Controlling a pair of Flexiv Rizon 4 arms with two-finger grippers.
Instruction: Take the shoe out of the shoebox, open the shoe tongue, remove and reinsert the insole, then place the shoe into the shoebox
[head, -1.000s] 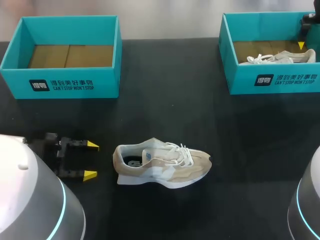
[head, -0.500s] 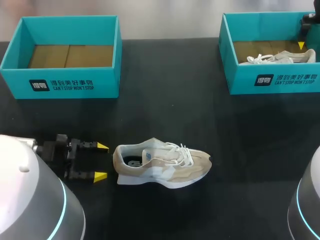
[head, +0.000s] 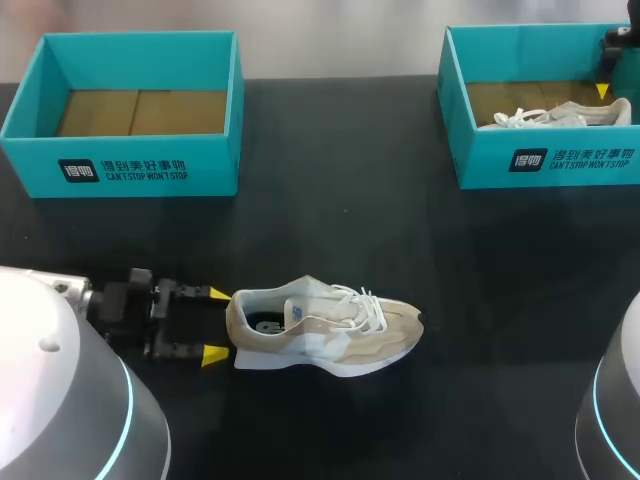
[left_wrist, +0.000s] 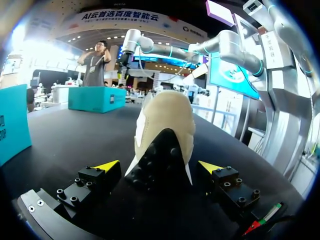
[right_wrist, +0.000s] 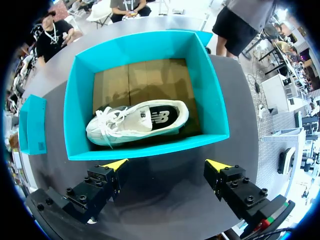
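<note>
Head view: beige shoe (head: 325, 325) on matte black table (head: 330, 130).

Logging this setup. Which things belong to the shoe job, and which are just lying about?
Job: tan shoe on the table; left gripper, open at its heel; empty box.
Idle, likely: second box holding a white shoe; right gripper, open above it.

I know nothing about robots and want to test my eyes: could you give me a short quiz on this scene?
1. True or false: the right box holds a white shoe.
2. Which end of the tan shoe faces the open left jaws? A toe, B heel, C laces.
3. How many shoes are in view altogether?

Key: 1 true; 2 B; 3 two.
</note>
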